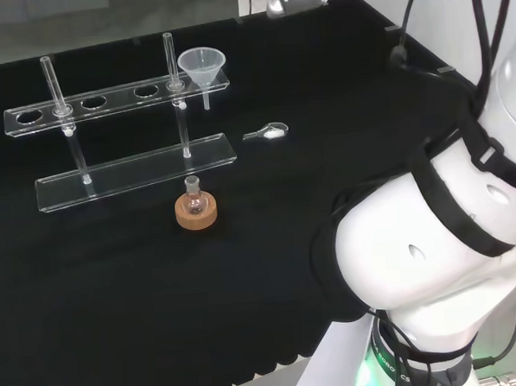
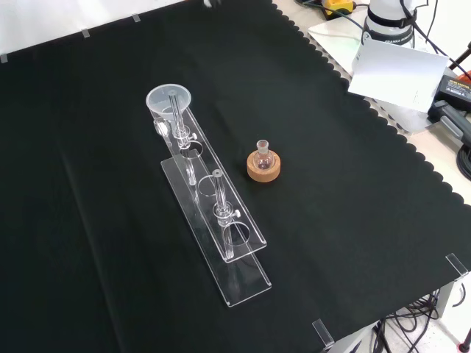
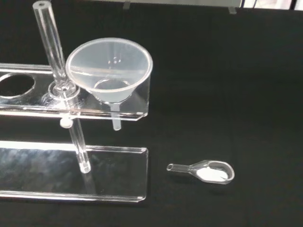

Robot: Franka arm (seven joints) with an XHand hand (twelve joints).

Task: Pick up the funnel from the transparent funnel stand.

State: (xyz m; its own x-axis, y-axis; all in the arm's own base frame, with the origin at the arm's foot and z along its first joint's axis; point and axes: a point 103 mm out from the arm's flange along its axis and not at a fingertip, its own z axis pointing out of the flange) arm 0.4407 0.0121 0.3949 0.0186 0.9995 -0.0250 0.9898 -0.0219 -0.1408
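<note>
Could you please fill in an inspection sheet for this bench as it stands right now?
Surface: black cloth, flat, scalloped edge at the front view's right.
Job's things: funnel seated in the end hole of the transparent funnel stand, stem hanging below the upper shelf.
Clutter: small flask on a cork ring beside the stand; clear scoop holding white powder, lying on the cloth.
Hand: nothing seen.
Cables: black cables along the arm.
Surroundings: white card past the cloth's edge.
</note>
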